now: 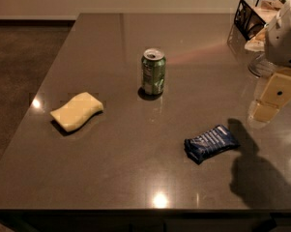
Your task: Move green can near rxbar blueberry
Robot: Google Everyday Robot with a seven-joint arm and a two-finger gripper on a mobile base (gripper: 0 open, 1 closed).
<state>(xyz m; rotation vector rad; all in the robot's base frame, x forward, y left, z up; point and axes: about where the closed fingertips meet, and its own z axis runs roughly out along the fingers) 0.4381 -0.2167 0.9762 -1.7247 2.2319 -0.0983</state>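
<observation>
The green can [153,72] stands upright near the middle of the dark table [121,168], silver top and pull tab showing. The rxbar blueberry [211,143], a flat dark blue wrapper with pale lettering, lies to the can's front right. My gripper [271,102] hangs above the table at the right edge of the view, to the right of both things and touching neither. It holds nothing that I can see. Its shadow falls on the table just right of the bar.
A pale yellow wavy sponge [77,111] lies at the left of the table. A black wire basket [254,14] with pale items stands at the back right corner. The table's front edge runs along the bottom, and dark floor lies to the left.
</observation>
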